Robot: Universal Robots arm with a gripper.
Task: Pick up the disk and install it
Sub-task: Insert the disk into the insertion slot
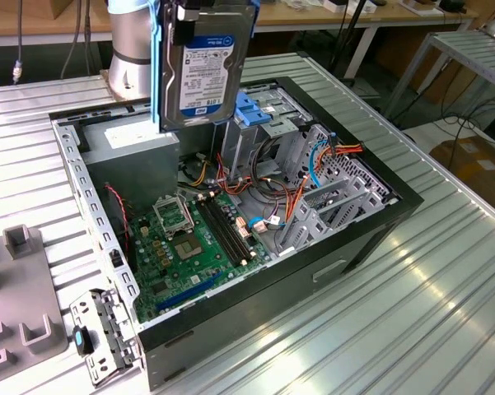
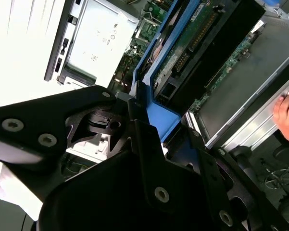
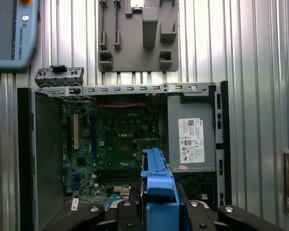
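My gripper (image 3: 158, 214) clamps the dark rectangular disk (image 1: 202, 66) by its blue plastic rails, upright above the 12 o'clock edge of the open black computer case (image 1: 371, 222). Any tilt could snag the orange cables (image 1: 301, 193) below.

I operate in a robotics lab. Indicators: ribbed aluminium table (image 1: 379, 313), opened computer case (image 1: 346, 255) at frame centre, cabled workbenches (image 1: 329, 20) along the upper edge of the exterior view, teach pendant (image 3: 12, 33) at upper left of the first wrist view.
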